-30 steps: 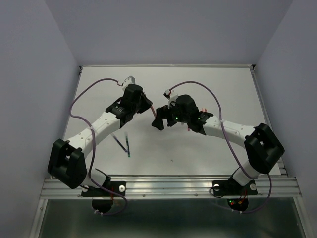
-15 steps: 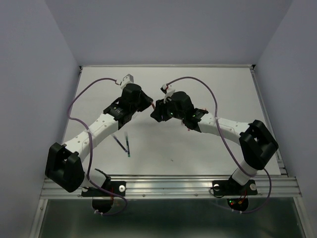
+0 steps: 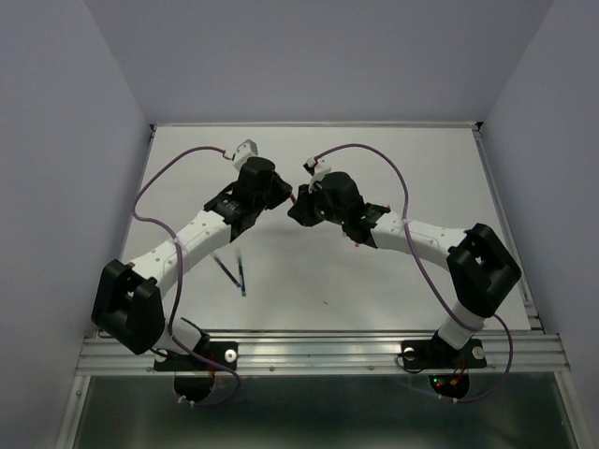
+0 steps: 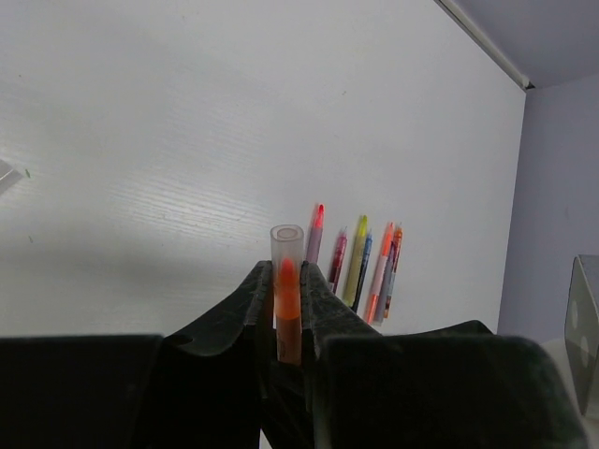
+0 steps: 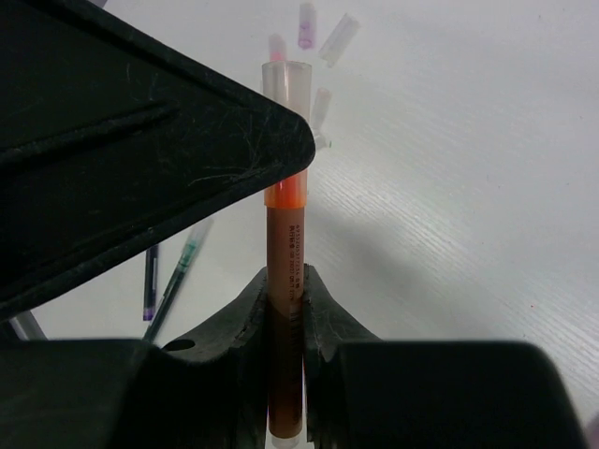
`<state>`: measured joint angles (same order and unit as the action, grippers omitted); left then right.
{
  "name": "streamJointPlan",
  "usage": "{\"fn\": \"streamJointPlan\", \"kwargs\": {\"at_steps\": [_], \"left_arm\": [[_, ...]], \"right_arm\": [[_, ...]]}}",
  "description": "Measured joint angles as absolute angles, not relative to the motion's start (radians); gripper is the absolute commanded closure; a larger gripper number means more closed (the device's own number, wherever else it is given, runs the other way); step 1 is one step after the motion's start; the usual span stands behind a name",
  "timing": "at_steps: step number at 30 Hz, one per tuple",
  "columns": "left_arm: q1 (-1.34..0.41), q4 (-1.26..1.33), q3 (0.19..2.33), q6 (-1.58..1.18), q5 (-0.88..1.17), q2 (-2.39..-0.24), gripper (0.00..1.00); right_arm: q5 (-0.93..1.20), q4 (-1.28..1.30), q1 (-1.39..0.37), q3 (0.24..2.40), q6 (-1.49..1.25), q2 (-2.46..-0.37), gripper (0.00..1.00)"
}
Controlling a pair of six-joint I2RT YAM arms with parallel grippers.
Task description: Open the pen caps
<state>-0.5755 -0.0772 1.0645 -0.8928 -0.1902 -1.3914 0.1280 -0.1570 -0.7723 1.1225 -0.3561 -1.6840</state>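
Note:
An orange pen [image 5: 284,245] is held in the air between both grippers, over the middle of the table [image 3: 393,159]. My left gripper [image 4: 287,273] is shut on its capped end. The clear pen cap [image 4: 287,239] with the orange tip inside sticks out past the fingers. My right gripper [image 5: 285,281] is shut on the brown-orange barrel. In the right wrist view a left finger [image 5: 140,122] covers part of the cap [image 5: 296,79]. In the top view the left gripper [image 3: 281,194] and the right gripper [image 3: 298,206] meet tip to tip.
Several capped pens [image 4: 360,267] lie side by side on the white table beyond the left gripper. Two uncapped pens [image 3: 232,273] lie near the left arm, also seen as pens [image 5: 173,281]. Several loose caps [image 5: 323,33] lie on the table farther off.
My right gripper has swung in toward the left one and shut on the pen's barrel. The left gripper has stayed shut on the capped end.

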Motion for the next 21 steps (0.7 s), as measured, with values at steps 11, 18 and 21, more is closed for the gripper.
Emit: {"fn": "streamJointPlan", "kwargs": {"at_steps": [11, 18, 21], "left_arm": [[-0.486, -0.077, 1.267, -0.866, -0.279, -1.595, 1.0], [-0.386, -0.041, 1.292, -0.859, -0.327, -1.605, 1.0], [-0.382, -0.042, 1.279, -0.835, -0.312, -1.6, 1.0]], "right_arm": [[0.202, -0.147, -0.83, 0.891, -0.392, -1.555, 0.99], [0.248, -0.128, -0.87, 0.793, -0.452, -1.454, 0.99], [0.165, -0.093, -0.857, 0.794, -0.465, -1.445, 0.99]]}}
